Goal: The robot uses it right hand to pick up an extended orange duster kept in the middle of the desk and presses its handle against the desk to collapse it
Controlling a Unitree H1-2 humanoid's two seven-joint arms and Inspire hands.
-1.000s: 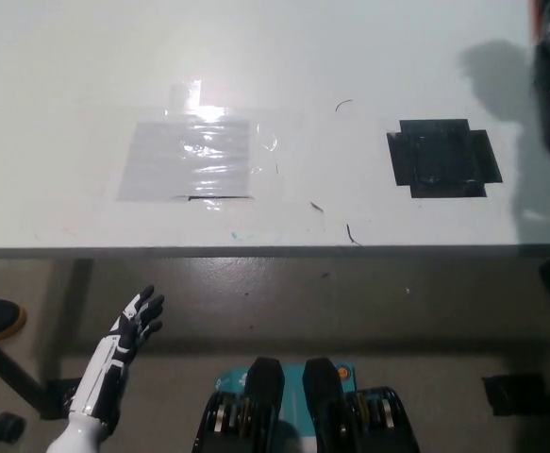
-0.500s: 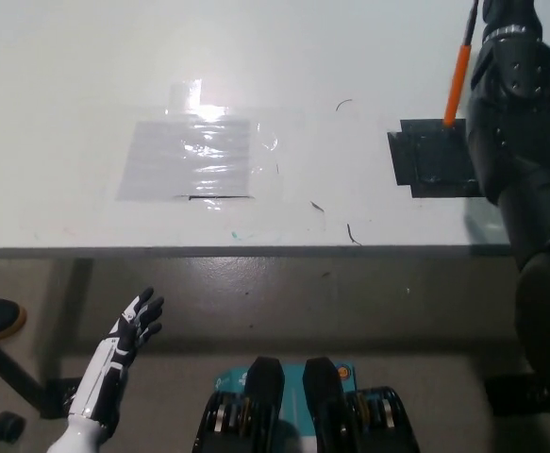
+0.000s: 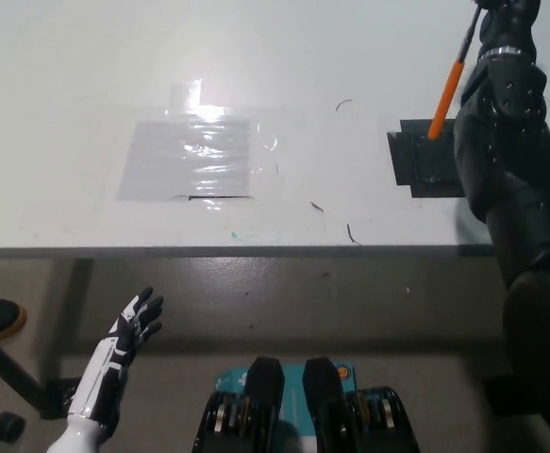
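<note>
My right hand (image 3: 506, 19) sits at the top right edge of the view, and its fingers appear to be wrapped around the upper part of the orange duster (image 3: 447, 90), though the hand is partly cut off by the frame, so I judge the grip rather than see it clearly. The duster's slim orange handle slants down and to the left from my hand, its lower tip just above or touching the black tape patch (image 3: 425, 156); I cannot tell which. The dusting head is out of view.

I judge the duster light and stiff along its shaft, with smooth plastic that could slide in my grasp, so a firm hold high on the shaft, pressing straight along its length, should telescope it.

My black forearm covers the patch's right side. Well to the left of the patch lies a shiny clear tape sheet (image 3: 194, 156) on the desk (image 3: 67, 57). My left hand (image 3: 133, 326) rests spread and empty below the desk edge, far from the patch.
</note>
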